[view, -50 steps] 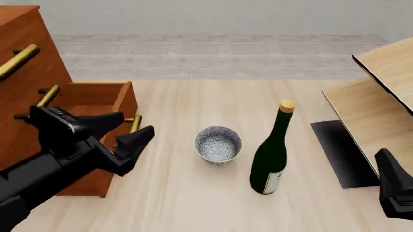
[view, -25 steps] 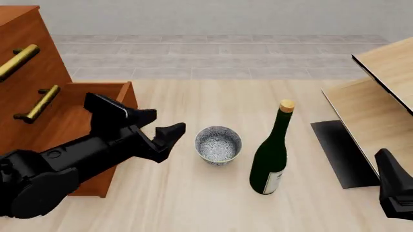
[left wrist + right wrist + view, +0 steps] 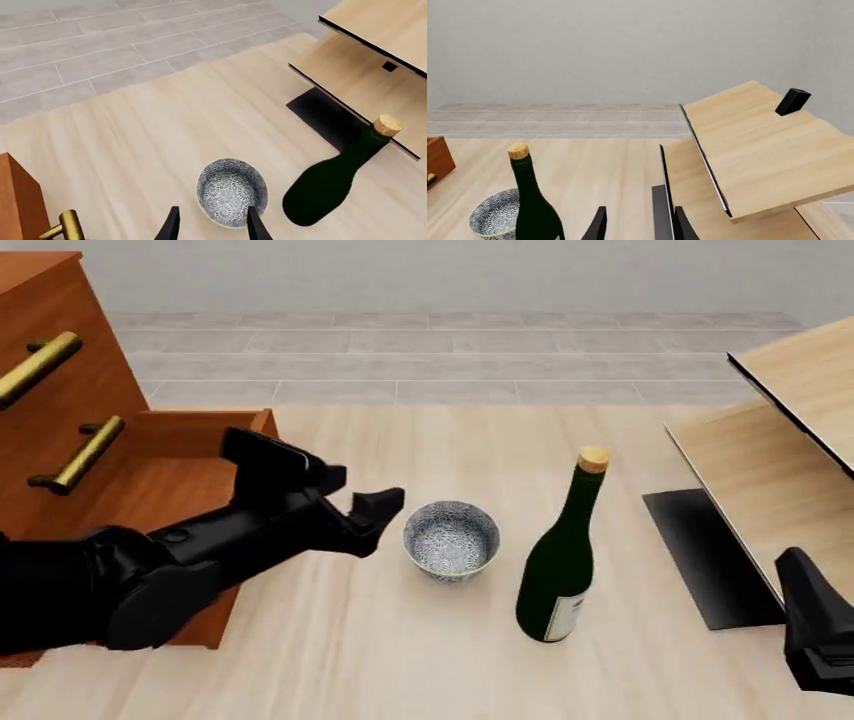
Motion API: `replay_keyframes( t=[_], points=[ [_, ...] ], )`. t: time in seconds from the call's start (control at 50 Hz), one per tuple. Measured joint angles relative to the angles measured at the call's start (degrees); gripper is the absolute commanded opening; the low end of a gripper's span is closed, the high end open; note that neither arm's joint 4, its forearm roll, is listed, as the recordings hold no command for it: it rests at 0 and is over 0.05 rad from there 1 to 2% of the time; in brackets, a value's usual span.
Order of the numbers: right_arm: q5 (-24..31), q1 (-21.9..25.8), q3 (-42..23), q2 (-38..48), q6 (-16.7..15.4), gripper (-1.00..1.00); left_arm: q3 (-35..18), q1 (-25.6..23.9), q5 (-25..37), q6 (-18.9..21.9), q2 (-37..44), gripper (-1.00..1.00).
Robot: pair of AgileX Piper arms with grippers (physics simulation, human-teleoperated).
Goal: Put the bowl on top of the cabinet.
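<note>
While its jaws stand parted with nothing between them, the left gripper (image 3: 358, 498) hangs just beside the bowl (image 3: 451, 538), on the side nearer the cabinet (image 3: 60, 350). One fingertip (image 3: 383, 502) points at the bowl's rim, though whether it touches cannot be told from the front view. The left wrist view shows the two fingertips (image 3: 172, 225) apart, one of them over the bowl's (image 3: 232, 192) near rim and the other outside it.

The bowl stands upright on the tabletop (image 3: 400, 640), about midway between the left and right edges, its speckled inside showing. Close by it on the side toward the right edge stands an upright green wine bottle (image 3: 561, 570) with a cork, near but apart from the bowl. The reddish-brown cabinet fills the left edge, its brass handles (image 3: 80, 455) showing and one drawer (image 3: 167, 455) pulled out behind the left arm.

Low at the right edge, the right gripper (image 3: 814, 635) shows only in part in the front view. In the right wrist view its fingertips (image 3: 599, 225) stand apart and hold nothing. Pale wood panels (image 3: 787, 430) with black edges lean along the right edge, above a dark mat (image 3: 701, 555).
</note>
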Motion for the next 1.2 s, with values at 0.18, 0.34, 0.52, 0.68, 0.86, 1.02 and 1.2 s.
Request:
replay_keyframes(
  t=[0.18,0.34,0.52,0.68,0.86,1.02,1.2],
  points=[
    [0.0,0.0,-0.1,0.0,0.0,1.0,-1.3,0.8,-1.9,-0.8,4.2,1.0],
    [0.1,0.0,-0.1,0.0,0.0,1.0,-2.9,0.8,-2.7,-1.1,7.0,1.0],
    [0.1,0.0,-0.1,0.0,0.0,1.0,-4.3,0.3,-3.5,-1.6,10.0,1.0],
    [0.1,0.0,-0.1,0.0,0.0,1.0,-5.3,-0.3,-4.0,-1.6,12.2,1.0],
    [0.1,0.0,-0.1,0.0,0.0,1.0,-6.4,-0.3,-4.2,-1.4,13.8,1.0],
    [0.1,0.0,-0.1,0.0,0.0,1.0,-7.3,0.2,-4.5,-1.4,15.5,1.0],
    [0.1,0.0,-0.1,0.0,0.0,1.0,-8.4,1.1,-5.2,-1.3,18.1,1.0]
  ],
)
